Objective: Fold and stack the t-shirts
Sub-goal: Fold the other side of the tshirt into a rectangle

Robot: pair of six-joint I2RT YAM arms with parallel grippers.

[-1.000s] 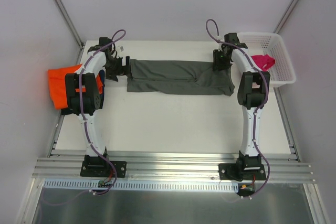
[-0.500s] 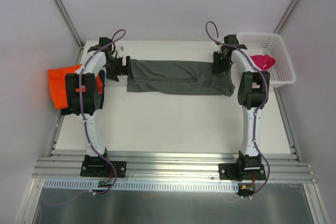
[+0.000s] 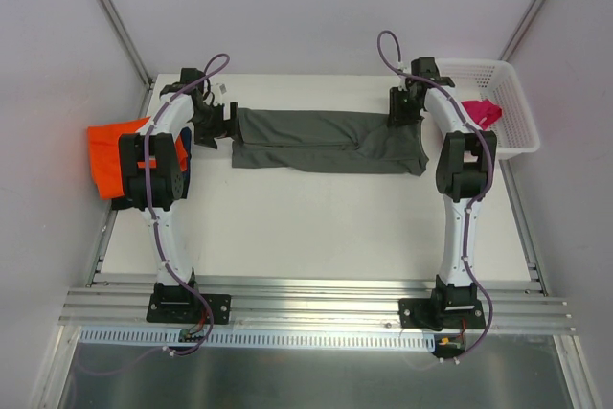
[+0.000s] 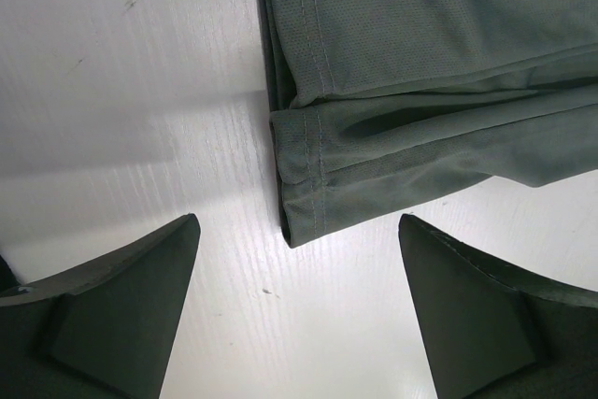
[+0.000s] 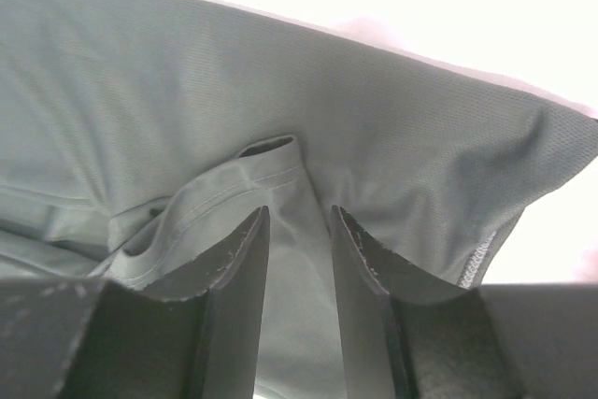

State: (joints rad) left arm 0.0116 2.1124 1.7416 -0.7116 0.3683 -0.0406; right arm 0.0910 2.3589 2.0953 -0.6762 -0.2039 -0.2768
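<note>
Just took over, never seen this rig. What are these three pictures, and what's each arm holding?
Two robot arms are bolted at the near edge of a table. The wide picture looks from above and behind them; the other two come from a camera on each wrist. A dark grey t-shirt, folded into a long strip, lies across the table. An orange t-shirt sits at the left edge; a pink t-shirt is in the basket on the right. The left pincer stands open at the strip's left end, holding nothing. The right pincer is part open just over the grey cloth, holding nothing.

One grey t-shirt [image 3: 326,141], one orange t-shirt [image 3: 107,155], one pink t-shirt [image 3: 479,112], one basket [image 3: 479,71].
</note>
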